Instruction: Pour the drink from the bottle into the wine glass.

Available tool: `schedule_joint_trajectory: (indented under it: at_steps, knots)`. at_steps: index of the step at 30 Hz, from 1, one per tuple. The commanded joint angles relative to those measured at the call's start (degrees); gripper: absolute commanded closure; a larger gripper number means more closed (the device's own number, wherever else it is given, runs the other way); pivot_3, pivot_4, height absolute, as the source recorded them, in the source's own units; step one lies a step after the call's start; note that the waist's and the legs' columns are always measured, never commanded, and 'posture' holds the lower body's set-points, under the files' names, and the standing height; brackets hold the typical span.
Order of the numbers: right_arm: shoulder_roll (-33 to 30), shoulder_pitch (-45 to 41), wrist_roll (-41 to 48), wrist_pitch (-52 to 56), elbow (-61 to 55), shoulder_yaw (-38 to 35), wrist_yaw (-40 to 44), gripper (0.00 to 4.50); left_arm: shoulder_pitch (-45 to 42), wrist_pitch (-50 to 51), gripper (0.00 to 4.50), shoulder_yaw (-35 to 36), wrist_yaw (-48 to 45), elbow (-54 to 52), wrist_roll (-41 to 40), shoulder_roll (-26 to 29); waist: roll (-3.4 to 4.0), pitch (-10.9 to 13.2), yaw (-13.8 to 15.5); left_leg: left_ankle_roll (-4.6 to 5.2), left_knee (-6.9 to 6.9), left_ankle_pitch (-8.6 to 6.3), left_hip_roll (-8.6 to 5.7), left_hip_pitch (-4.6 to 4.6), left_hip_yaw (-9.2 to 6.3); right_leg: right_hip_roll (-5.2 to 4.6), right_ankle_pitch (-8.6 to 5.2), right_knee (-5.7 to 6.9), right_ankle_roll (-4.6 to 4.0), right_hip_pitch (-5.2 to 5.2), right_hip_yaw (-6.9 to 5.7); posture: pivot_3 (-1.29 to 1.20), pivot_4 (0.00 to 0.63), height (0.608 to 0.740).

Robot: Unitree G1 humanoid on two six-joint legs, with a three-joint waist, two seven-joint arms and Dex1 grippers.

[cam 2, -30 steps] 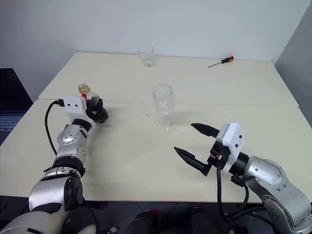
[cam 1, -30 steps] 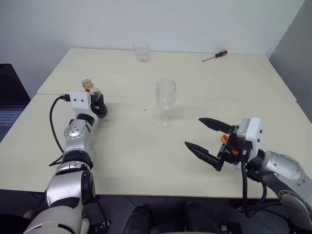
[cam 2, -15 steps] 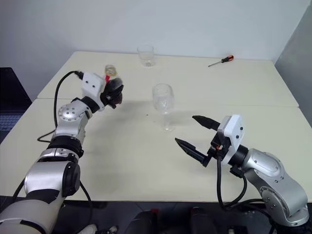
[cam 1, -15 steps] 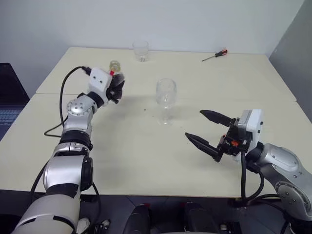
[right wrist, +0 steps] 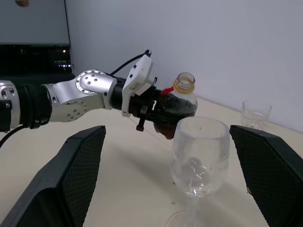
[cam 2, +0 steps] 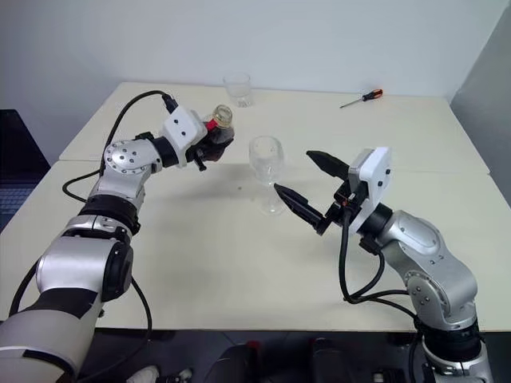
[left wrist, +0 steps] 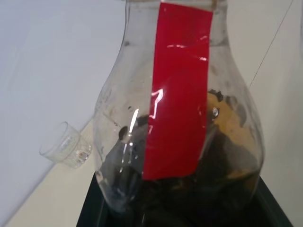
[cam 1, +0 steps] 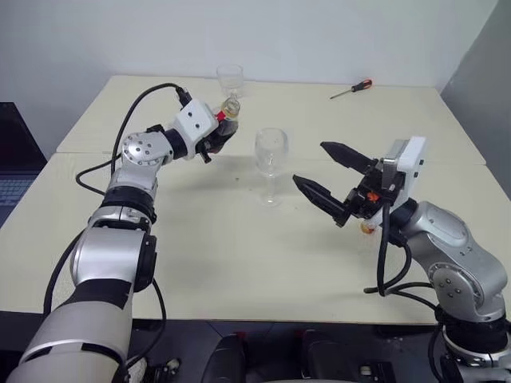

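My left gripper [cam 1: 217, 137] is shut on the bottle [cam 1: 228, 120] and holds it in the air, just left of the wine glass [cam 1: 271, 152] and level with its bowl. The bottle is small, clear and round, with a red label [left wrist: 182, 90] and an uncapped yellowish neck [right wrist: 184, 83], and it tilts a little. The drink [right wrist: 182, 108] shows dark in its lower body. The wine glass stands upright on the table, clear inside. My right gripper [cam 1: 308, 162] is wide open just right of the glass, pointing at it, with the glass [right wrist: 199, 156] ahead between its fingers.
A short clear tumbler [cam 1: 230, 80] stands at the table's far edge, behind the bottle. A red-handled screwdriver [cam 1: 351, 90] lies at the far right. A small orange-yellow object [cam 1: 367, 227] lies on the cream table [cam 1: 200, 255] under my right wrist. A laptop [cam 1: 12, 159] sits off the left edge.
My left gripper has lifted the bottle off the table and carried it up and to the right, close to the wine glass. My right gripper has risen and moved toward the glass, still open.
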Motion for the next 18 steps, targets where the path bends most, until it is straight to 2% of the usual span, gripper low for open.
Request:
schedule_joint_trajectory:
  at_steps: [1,9,18]
  knots:
    - [-0.26,-1.72,-1.26,-1.04,0.37,-0.15,0.48,0.0,-3.67,-3.93,3.08,-0.87,-1.48,-0.35,1.05,0.62,0.0,0.0,0.01,0.0,0.02,0.0,-0.01,-0.03,0.02,-0.01,0.0,0.03,0.0,-0.05,0.02,0.0,0.15,0.74]
    - [0.0,-3.41,-4.69,-0.84,3.0,1.15,0.15,0.0,-7.96,-5.73,3.08,-1.87,-1.93,1.62,2.82,0.76,0.01,0.01,-0.02,0.02,0.5,-0.01,-0.01,-0.22,0.09,0.05,-0.01,0.66,0.0,-0.4,0.14,0.0,0.15,0.74]
    - [0.91,-3.83,-6.05,-0.84,3.56,1.58,-0.07,0.0,-10.44,-10.35,3.08,-4.41,0.47,2.64,7.36,2.22,0.01,0.01,-0.02,0.02,0.53,-0.02,0.0,-0.22,0.1,0.06,-0.02,0.68,0.01,-0.4,0.16,0.0,0.15,0.74]
